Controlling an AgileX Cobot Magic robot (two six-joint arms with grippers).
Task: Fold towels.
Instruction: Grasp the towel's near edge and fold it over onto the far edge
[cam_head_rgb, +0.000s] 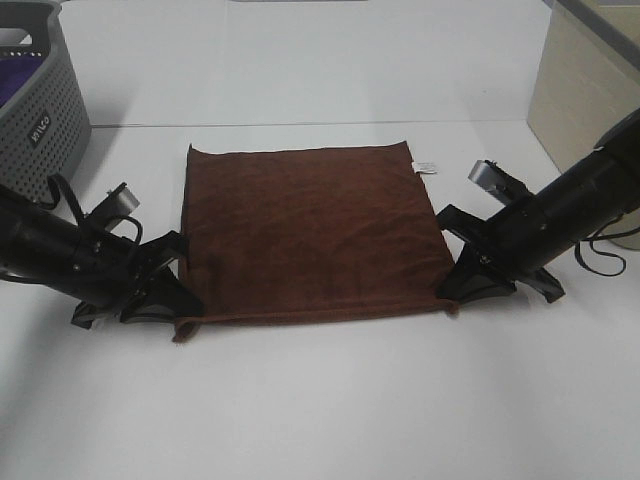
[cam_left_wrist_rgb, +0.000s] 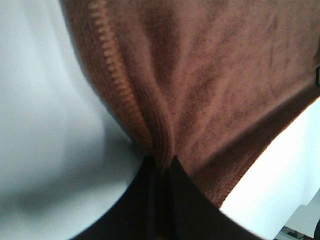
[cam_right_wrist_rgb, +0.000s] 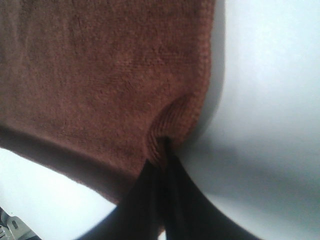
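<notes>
The reddish-brown towel (cam_head_rgb: 310, 235) lies flat on the white table, its small white tag (cam_head_rgb: 424, 166) at the far right corner. My left gripper (cam_head_rgb: 178, 296) sits at the towel's near left corner and is shut on the stitched edge, which bunches between the jaws in the left wrist view (cam_left_wrist_rgb: 161, 150). My right gripper (cam_head_rgb: 452, 285) sits at the near right corner and is shut on that edge, which puckers in the right wrist view (cam_right_wrist_rgb: 162, 145). The near edge is slightly lifted between the two grippers.
A grey perforated laundry basket (cam_head_rgb: 45, 110) with purple fabric (cam_head_rgb: 14, 78) inside stands at the far left. A beige box (cam_head_rgb: 580, 95) stands at the far right. The white table (cam_head_rgb: 320, 400) extends in front of the towel.
</notes>
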